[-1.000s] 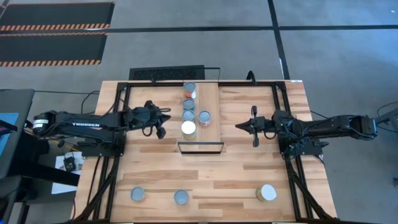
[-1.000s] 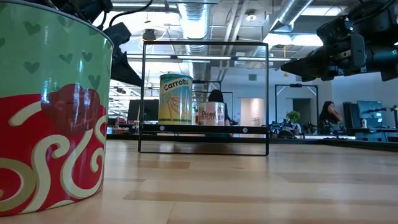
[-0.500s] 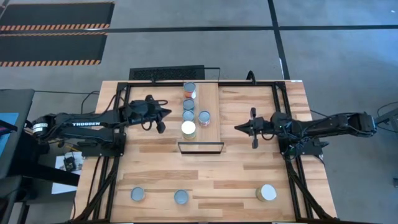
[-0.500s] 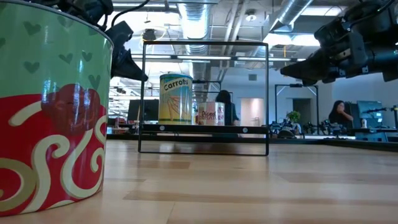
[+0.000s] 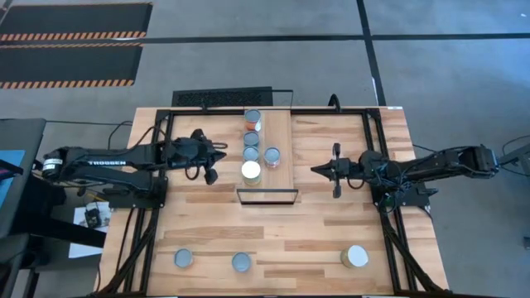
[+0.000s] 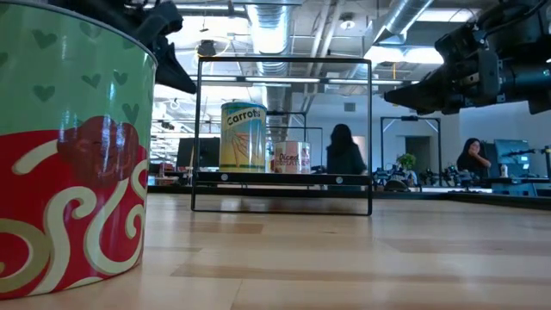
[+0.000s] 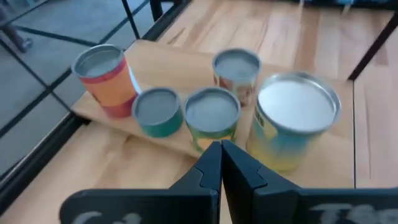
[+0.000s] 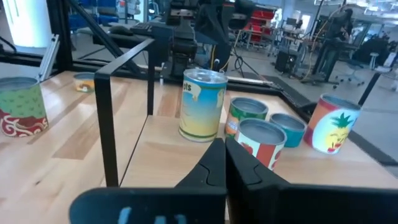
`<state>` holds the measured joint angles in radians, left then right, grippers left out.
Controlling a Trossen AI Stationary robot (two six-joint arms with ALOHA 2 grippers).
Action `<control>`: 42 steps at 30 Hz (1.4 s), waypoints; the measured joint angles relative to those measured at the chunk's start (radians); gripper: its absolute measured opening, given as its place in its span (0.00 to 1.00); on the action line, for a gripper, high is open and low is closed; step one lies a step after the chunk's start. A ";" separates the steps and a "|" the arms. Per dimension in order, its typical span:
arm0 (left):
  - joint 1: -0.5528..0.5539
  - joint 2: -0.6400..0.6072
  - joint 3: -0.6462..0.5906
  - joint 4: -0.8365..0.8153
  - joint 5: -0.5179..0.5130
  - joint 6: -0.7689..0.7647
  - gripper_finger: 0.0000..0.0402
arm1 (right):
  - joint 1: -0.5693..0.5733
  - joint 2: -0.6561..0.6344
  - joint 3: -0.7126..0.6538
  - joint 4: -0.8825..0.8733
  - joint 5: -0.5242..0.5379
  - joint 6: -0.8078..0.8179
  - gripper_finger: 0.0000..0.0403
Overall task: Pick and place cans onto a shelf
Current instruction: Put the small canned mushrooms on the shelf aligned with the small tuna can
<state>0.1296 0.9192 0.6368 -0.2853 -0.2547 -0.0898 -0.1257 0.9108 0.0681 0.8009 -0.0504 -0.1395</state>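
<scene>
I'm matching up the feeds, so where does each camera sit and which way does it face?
High: overhead, straight down on the light-wood shelf; both arms.
Low: table height, past a green-and-red can; arms above.
Left wrist: over the shut left gripper, facing the shelf.
Right wrist: over the shut right gripper.
All share the white-lidded yellow can.

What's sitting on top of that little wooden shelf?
The shelf holds five cans: four in a row, one beside them. Their lids hide whatever is inside.
</scene>
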 joint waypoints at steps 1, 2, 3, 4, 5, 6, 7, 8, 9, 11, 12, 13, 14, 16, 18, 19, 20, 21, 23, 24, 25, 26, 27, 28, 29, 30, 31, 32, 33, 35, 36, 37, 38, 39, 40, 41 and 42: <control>-0.020 0.000 0.014 -0.029 -0.026 -0.004 0.00 | -0.001 0.000 0.000 0.002 0.000 -0.008 0.02; -0.041 0.000 0.024 -0.052 -0.051 -0.011 0.00 | -0.002 0.000 0.000 0.003 0.000 -0.015 0.02; -0.062 0.000 0.034 -0.071 -0.076 -0.017 0.00 | -0.002 0.000 0.000 0.002 0.000 -0.017 0.02; -0.084 0.000 0.042 -0.086 -0.098 -0.024 0.00 | -0.002 0.000 0.000 0.002 0.000 -0.019 0.02; -0.104 -0.001 0.050 -0.100 -0.114 -0.030 0.00 | -0.004 0.000 0.000 0.002 0.000 -0.019 0.02; -0.122 -0.002 0.058 -0.109 -0.125 -0.038 0.00 | -0.007 0.000 0.000 0.002 0.000 -0.019 0.02; -0.140 -0.002 0.066 -0.117 -0.128 -0.047 0.00 | -0.008 0.000 0.000 0.001 0.000 -0.019 0.02; -0.158 -0.002 0.070 -0.123 -0.128 -0.055 0.00 | -0.008 0.000 0.000 0.000 0.000 -0.019 0.02; -0.176 -0.002 0.072 -0.127 -0.129 -0.066 0.00 | -0.008 0.000 0.000 -0.002 0.000 -0.019 0.02; -0.213 -0.002 0.074 -0.134 -0.129 -0.090 0.00 | -0.008 0.000 0.000 -0.004 0.000 -0.019 0.02; -0.235 -0.002 0.079 -0.145 -0.130 -0.108 0.00 | -0.008 0.000 0.000 -0.004 0.000 -0.019 0.02; -0.256 -0.002 0.087 -0.166 -0.132 -0.128 0.00 | -0.008 0.000 0.000 -0.004 -0.001 -0.020 0.02; -0.279 -0.002 0.095 -0.190 -0.132 -0.149 0.00 | -0.008 0.000 0.000 -0.004 0.000 -0.022 0.02; -0.321 -0.002 0.109 -0.233 -0.139 -0.195 0.00 | -0.008 0.000 0.000 -0.004 0.000 -0.022 0.02; -0.361 -0.002 0.122 -0.258 -0.155 -0.239 0.00 | -0.008 0.000 0.000 -0.004 0.000 -0.027 0.02; -0.380 -0.002 0.127 -0.268 -0.162 -0.260 0.00 | -0.008 0.000 0.000 -0.004 -0.001 -0.035 0.02; -0.400 -0.002 0.134 -0.282 -0.164 -0.281 0.00 | -0.011 0.000 0.000 -0.003 -0.001 -0.042 0.02; -0.417 -0.001 0.141 -0.296 -0.168 -0.304 0.00 | -0.016 0.000 0.000 -0.002 -0.001 -0.045 0.02; -0.454 0.016 0.159 -0.315 -0.175 -0.356 0.00 | -0.031 0.000 0.000 -0.001 -0.001 -0.045 0.02; -0.473 0.027 0.170 -0.332 -0.178 -0.381 0.00 | -0.037 0.000 0.000 -0.001 -0.001 -0.045 0.02; -0.496 0.040 0.182 -0.357 -0.179 -0.407 0.00 | -0.044 0.000 0.000 -0.001 -0.001 -0.045 0.02; -0.516 0.058 0.199 -0.377 -0.180 -0.431 0.00 | -0.051 0.000 0.000 -0.003 -0.001 -0.045 0.02; -0.537 0.082 0.220 -0.394 -0.182 -0.455 0.00 | -0.057 0.000 0.001 -0.006 -0.001 -0.045 0.02; -0.555 0.107 0.241 -0.415 -0.184 -0.480 0.00 | -0.063 0.000 0.001 -0.008 -0.001 -0.045 0.02; -0.572 0.136 0.267 -0.453 -0.185 -0.504 0.00 | -0.069 0.000 0.001 -0.008 -0.001 -0.045 0.02; -0.589 0.168 0.297 -0.495 -0.185 -0.536 0.00 | -0.074 0.000 0.001 -0.008 -0.001 -0.045 0.02; -0.604 0.204 0.331 -0.526 -0.183 -0.571 0.00 | -0.078 0.000 0.001 -0.011 -0.001 -0.045 0.02; -0.619 0.240 0.368 -0.557 -0.175 -0.609 0.00 | -0.082 0.000 0.001 -0.012 -0.001 -0.045 0.02; -0.634 0.273 0.402 -0.596 -0.166 -0.649 0.00 | -0.087 0.000 0.001 -0.011 -0.001 -0.045 0.02; -0.667 0.351 0.476 -0.665 -0.128 -0.740 0.00 | -0.093 0.000 0.001 -0.014 -0.001 -0.045 0.02; -0.683 0.387 0.510 -0.697 -0.103 -0.790 0.00 | -0.095 0.000 0.001 -0.015 -0.001 -0.045 0.02; -0.699 0.423 0.543 -0.736 -0.073 -0.842 0.00 | -0.099 0.000 0.001 -0.015 -0.002 -0.045 0.02; -0.715 0.460 0.576 -0.775 -0.043 -0.898 0.00 | -0.101 0.000 0.001 -0.018 -0.001 -0.045 0.02; -0.730 0.494 0.606 -0.804 -0.012 -0.958 0.00 | -0.103 0.000 0.001 -0.021 -0.001 -0.045 0.02; -0.746 0.528 0.632 -0.828 0.020 -1.017 0.00 | -0.106 0.000 0.001 -0.023 -0.002 -0.045 0.02; -0.762 0.557 0.652 -0.856 0.053 -1.080 0.00 | -0.107 0.000 0.001 -0.023 -0.002 -0.045 0.02; -0.779 0.587 0.669 -0.882 0.085 -1.149 0.00 | -0.107 0.000 0.001 -0.027 -0.002 -0.045 0.02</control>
<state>-0.6490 1.5061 1.3053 -1.1670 -0.1692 -1.2386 -0.2325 0.9105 0.0692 0.7741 -0.0521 -0.1848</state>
